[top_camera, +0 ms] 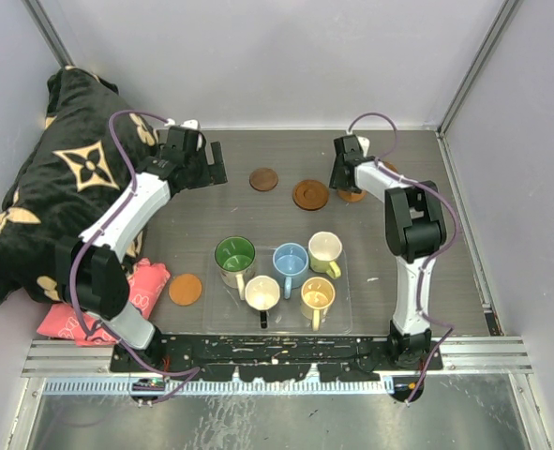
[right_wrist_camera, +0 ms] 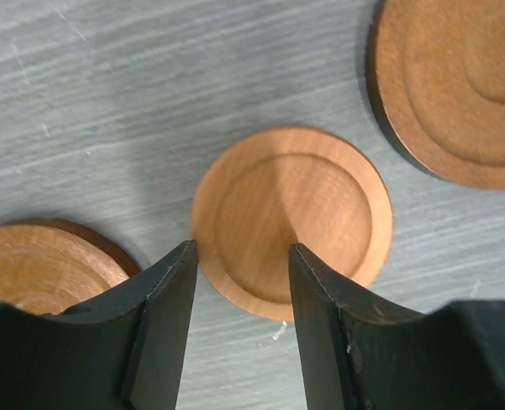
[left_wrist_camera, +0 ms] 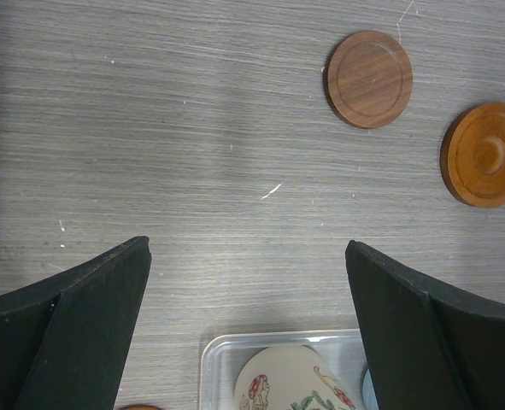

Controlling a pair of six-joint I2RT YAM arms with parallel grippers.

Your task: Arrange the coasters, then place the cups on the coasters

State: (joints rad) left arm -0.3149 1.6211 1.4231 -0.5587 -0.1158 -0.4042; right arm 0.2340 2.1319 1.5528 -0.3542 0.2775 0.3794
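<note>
While all five cups sit in the clear tray at mid bench, none is on a coaster, so the task looks early: arranging unfinished, placing not begun. Coasters lie loose: four strung unevenly along the far side, a lone coaster left of tray. R pincer is half spread, tips over near rim of the mid coaster, pale orange-brown wood w/ raised rim; nothing seen clamped, neighbours either side lie apart from it. L pincer is spread wide, empty, above bare bench. The far-left coaster is darker brown, flatter.
</note>
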